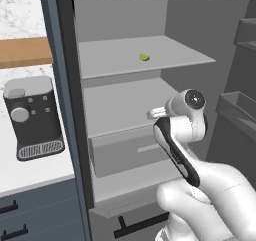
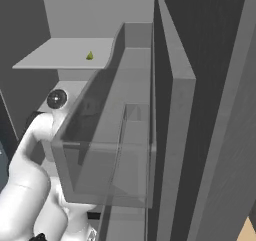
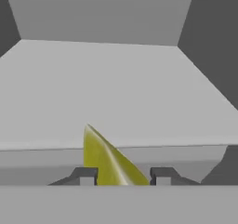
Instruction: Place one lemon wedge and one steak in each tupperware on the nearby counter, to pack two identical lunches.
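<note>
Inside the grey fridge, the end effector (image 3: 122, 176) holds a yellow-green pointed lemon wedge (image 3: 108, 160).
Another small lemon wedge (image 1: 144, 57) sits on the top grey shelf (image 1: 115, 60); a black coffee machine (image 1: 32, 116) stands on the white counter (image 1: 30, 172).

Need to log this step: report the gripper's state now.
Gripper: shut on a lemon wedge, held between its fingertips in front of a fridge shelf.
</note>
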